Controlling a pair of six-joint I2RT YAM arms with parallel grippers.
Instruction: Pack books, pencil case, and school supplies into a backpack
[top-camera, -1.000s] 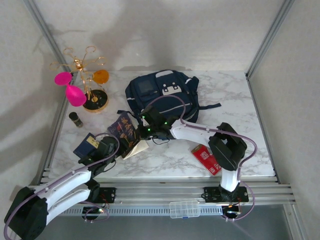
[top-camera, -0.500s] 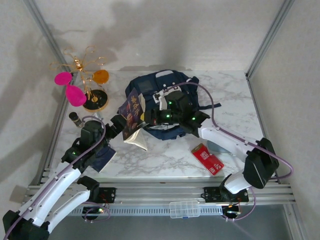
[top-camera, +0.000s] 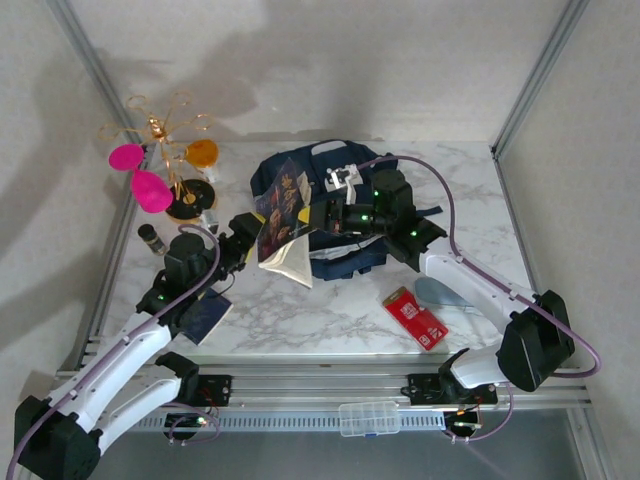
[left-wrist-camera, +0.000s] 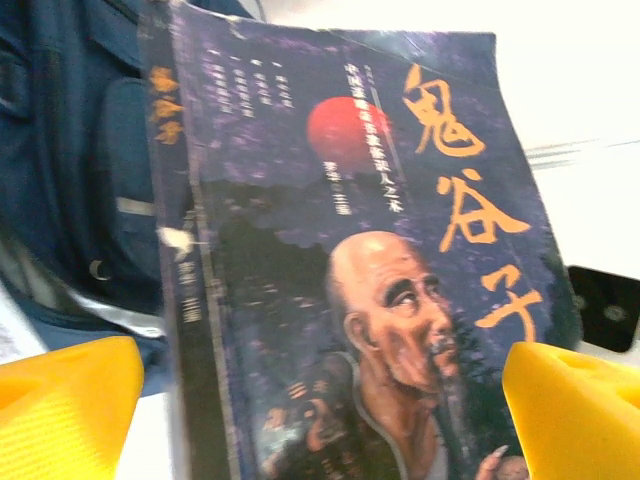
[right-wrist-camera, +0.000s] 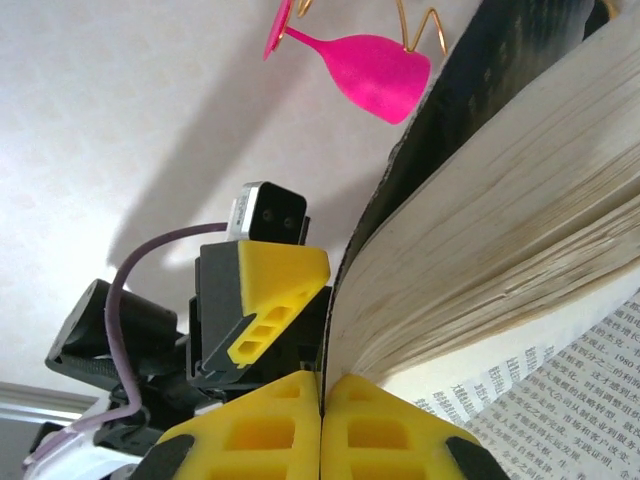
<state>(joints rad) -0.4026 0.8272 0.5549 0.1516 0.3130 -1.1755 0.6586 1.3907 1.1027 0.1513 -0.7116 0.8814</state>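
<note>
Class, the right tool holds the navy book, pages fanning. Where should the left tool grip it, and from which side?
Probably the navy book by its spine, from the cover side: the cover faces the open left tool; the spine is stiff where pages splay.

Book (left-wrist-camera: 350, 300) dark navy-purple, orange characters, red disc; backpack (left-wrist-camera: 60, 150) navy, white trim; table (top-camera: 330, 310) white marble, grey veins.
</note>
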